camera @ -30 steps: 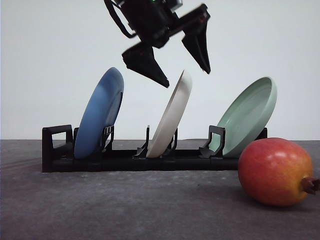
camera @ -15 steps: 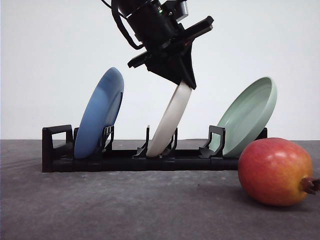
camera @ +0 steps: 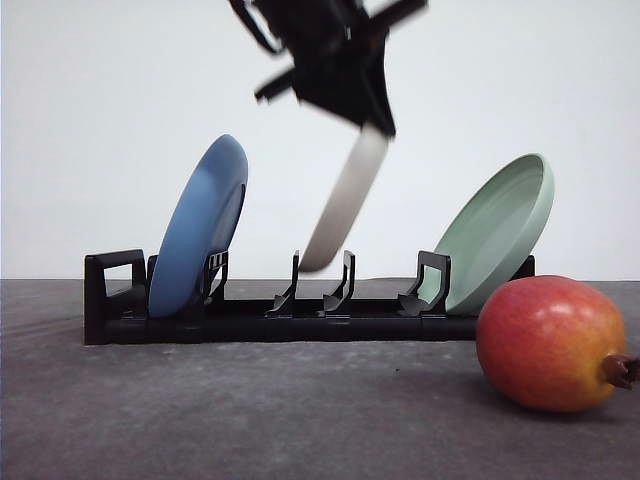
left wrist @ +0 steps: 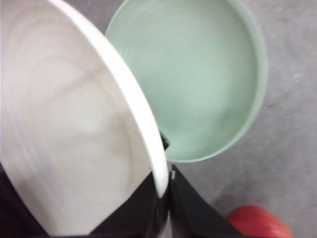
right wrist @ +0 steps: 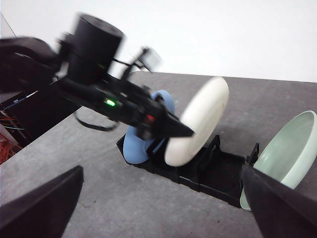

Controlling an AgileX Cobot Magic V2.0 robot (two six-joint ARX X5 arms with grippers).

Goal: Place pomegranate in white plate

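The white plate (camera: pixel 345 205) hangs tilted above the middle slots of the black rack (camera: pixel 250 322), its lower edge just clear of them. My left gripper (camera: pixel 365 112) is shut on the plate's upper rim. From the left wrist, the white plate (left wrist: pixel 74 139) sits clamped between the dark fingers (left wrist: pixel 190 213). The pomegranate (camera: pixel 550 343), red fading to orange, lies on the table at the front right, its stub pointing right; a red part of the pomegranate (left wrist: pixel 257 223) shows below the fingers. My right gripper (right wrist: pixel 161 171) is open and faces the white plate (right wrist: pixel 198 121) from some distance.
A blue plate (camera: pixel 200 225) leans in the rack's left slot and a pale green plate (camera: pixel 495 230) in its right slot, close behind the pomegranate. The grey table in front of the rack is bare apart from the fruit.
My left gripper came down, shut on the white plate's top rim, and has raised the plate out of its rack slot. The pomegranate has not moved.
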